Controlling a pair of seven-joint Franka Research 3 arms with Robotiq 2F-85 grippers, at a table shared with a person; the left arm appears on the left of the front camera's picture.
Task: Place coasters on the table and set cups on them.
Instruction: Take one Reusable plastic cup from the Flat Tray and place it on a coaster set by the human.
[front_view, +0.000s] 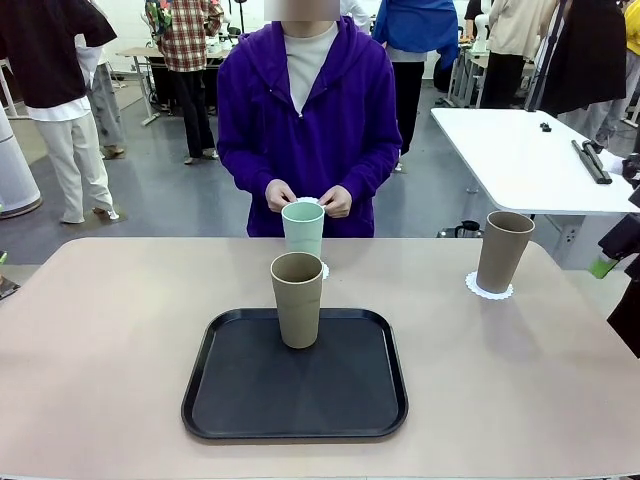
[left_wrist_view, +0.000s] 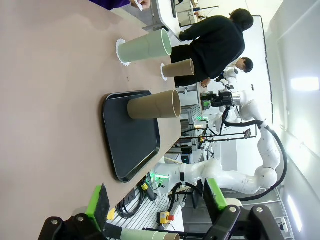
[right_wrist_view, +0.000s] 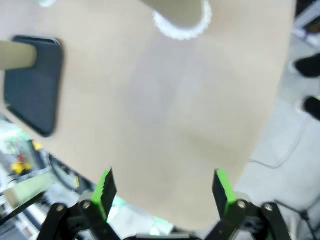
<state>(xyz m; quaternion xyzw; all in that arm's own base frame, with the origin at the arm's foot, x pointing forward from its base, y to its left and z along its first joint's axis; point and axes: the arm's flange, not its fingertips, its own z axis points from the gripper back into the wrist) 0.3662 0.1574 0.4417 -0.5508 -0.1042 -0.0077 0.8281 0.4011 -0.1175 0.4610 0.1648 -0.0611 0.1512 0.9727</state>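
Desk (front_view: 100, 340): plain matte beige-tan.
Tray (front_view: 250, 400): black, unpatterned.
Cup on the tray (front_view: 297, 300): brownish-taupe.
Cup just behind the tray (front_view: 302, 230): pale mint green.
Cup far right of the tray (front_view: 503, 250): brownish-taupe.
Coaster under the cup right of the tray (front_view: 488, 294): white, scalloped lacy edge.
Coaster under the cup behind the tray (front_view: 324, 270): white.
Hooded top (front_view: 350, 120) beyond the tray: purple, over a white shirt (front_view: 308, 60).
Left gripper (left_wrist_view: 156, 192): black, green pads (left_wrist_view: 96, 200).
Right gripper (right_wrist_view: 164, 176): black, green pads (right_wrist_view: 105, 190).
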